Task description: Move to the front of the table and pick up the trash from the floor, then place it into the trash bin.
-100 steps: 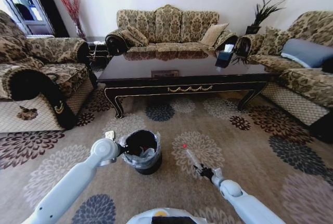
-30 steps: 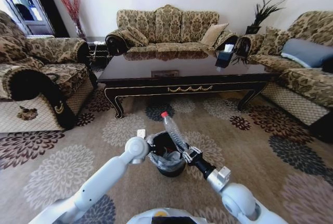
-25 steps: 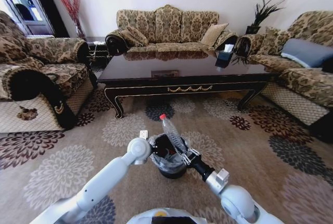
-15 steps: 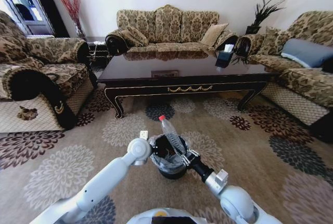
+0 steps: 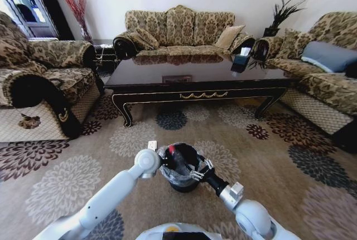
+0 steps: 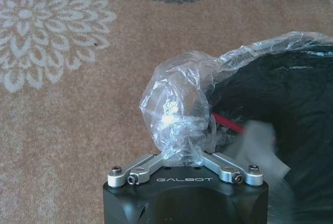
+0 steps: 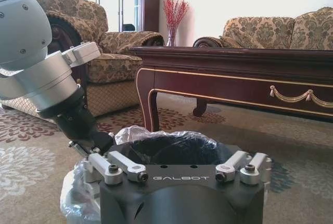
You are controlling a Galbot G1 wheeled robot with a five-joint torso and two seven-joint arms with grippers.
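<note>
"GALBOT" on both grippers' bodies

You've got the trash bin [image 5: 179, 167] on the floor just in front of the surface [image 5: 195, 81], bottle [image 5: 174, 155] down inside it. Left claw [image 5: 160, 164] sits at its left rim, right claw [image 5: 195, 173] at its right rim.

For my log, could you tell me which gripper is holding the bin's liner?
The left gripper: it pinches the bunched liner at the rim of the trash bin; the right gripper hangs open above it.
</note>
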